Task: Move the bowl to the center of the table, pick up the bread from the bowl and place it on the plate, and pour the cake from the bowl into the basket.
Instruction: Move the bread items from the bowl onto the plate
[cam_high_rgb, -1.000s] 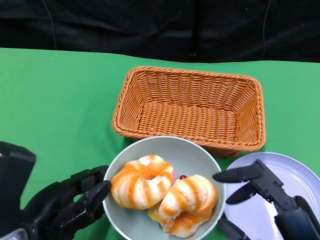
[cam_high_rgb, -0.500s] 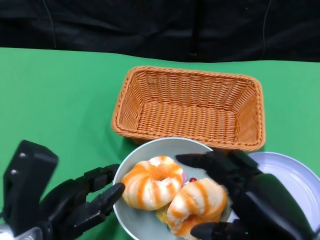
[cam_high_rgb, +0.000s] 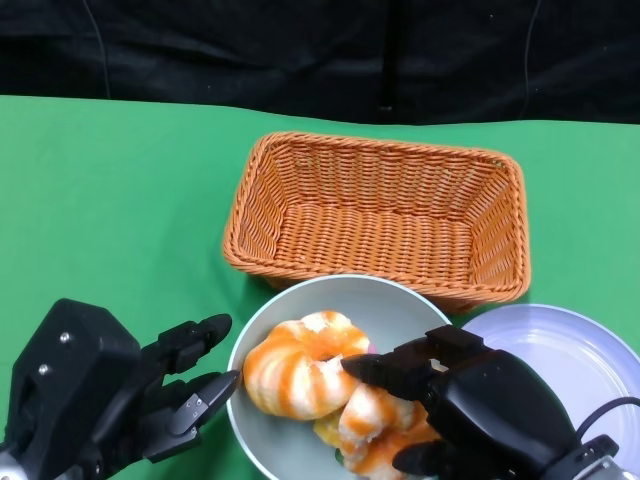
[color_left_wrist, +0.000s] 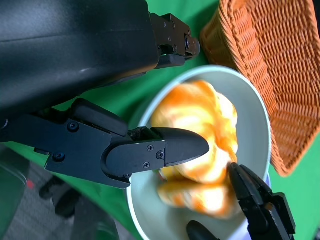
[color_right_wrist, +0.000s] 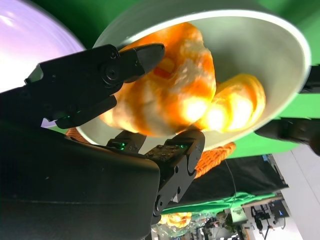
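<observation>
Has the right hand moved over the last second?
Yes. The right hand has moved leftward off the plate and over the bowl, onto the bread.

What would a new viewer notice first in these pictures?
Most striking are the orange-striped breads piled in the grey bowl at the near middle of the green table. The right hand reaches into the bowl, its black fingers around the nearer bread, while the left hand sits open beside the bowl's left rim. Behind the bowl stands an orange wicker basket, and a pale plate lies at the right.
</observation>
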